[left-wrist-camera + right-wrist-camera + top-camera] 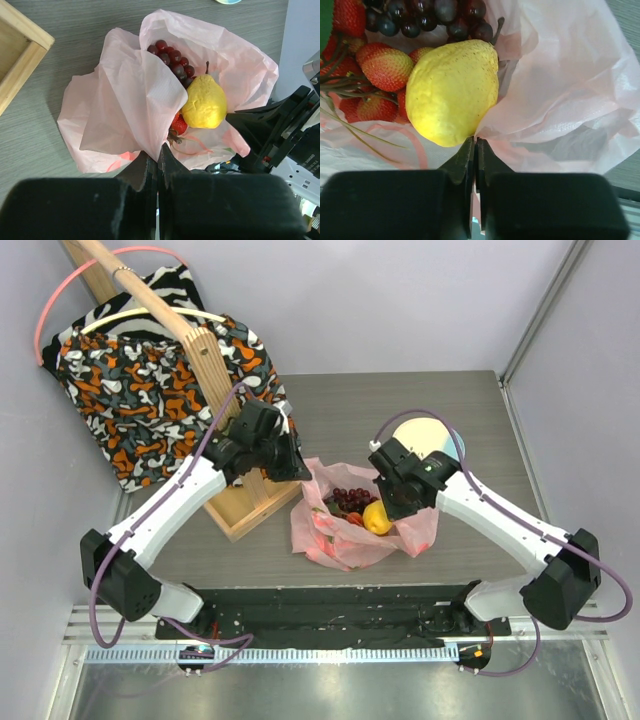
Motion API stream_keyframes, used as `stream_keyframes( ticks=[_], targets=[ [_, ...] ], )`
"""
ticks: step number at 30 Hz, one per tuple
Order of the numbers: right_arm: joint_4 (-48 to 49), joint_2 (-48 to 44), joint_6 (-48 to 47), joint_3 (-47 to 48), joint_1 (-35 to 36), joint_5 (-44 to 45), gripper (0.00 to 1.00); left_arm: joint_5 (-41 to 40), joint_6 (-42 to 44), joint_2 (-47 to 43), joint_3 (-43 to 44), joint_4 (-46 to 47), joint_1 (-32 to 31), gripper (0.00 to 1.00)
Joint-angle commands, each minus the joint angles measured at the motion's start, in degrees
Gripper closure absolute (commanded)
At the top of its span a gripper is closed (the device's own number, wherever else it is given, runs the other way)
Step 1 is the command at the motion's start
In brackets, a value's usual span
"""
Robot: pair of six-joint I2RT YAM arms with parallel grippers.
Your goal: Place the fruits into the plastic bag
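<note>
The pink plastic bag [345, 540] lies open on the table between my grippers. Inside it are a dark grape bunch [350, 500], a yellow pear-shaped fruit [377, 519] and red strawberries [330, 524]. No orange fruit shows. My left gripper [300, 472] is shut on the bag's left rim; in the left wrist view it [159, 150] pinches a fold of the bag [130, 95] beside the yellow fruit [204, 102], grapes [172, 57] and a strawberry [179, 124]. My right gripper [475, 142] is shut on the bag's right rim [570, 85], next to the yellow fruit [452, 90], strawberries [387, 70] and grapes [425, 15].
A wooden rack [235, 505] with an orange-black patterned cloth [150, 390] stands at the left, close behind my left gripper. A pale blue plate [425, 435] lies behind my right gripper. The wooden frame's corner [15, 55] shows in the left wrist view.
</note>
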Motion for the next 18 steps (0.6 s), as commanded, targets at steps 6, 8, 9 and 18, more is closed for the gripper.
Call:
stream_keyframes(
  ticks=[6, 8, 9, 18],
  targets=[
    [1.6, -5.0, 1.3, 7.3, -3.0, 1.3, 0.99, 0.1, 1.6, -1.6, 3.7, 2.5, -1.1, 1.00],
    [1.1, -6.2, 1.4, 11.7, -4.0, 2.1, 0.99, -0.2, 2.4, -1.7, 6.7, 3.1, -1.5, 1.00],
    [0.8, -6.5, 1.4, 13.7, -4.4, 3.4, 0.99, -0.6, 3.2, -1.8, 8.0, 3.1, -1.7, 1.00],
    [-1.8, -5.2, -5.0, 49.8, -5.2, 15.9, 0.99, 0.4, 3.8, 2.1, 29.0, -2.0, -1.8, 1.00]
  ],
)
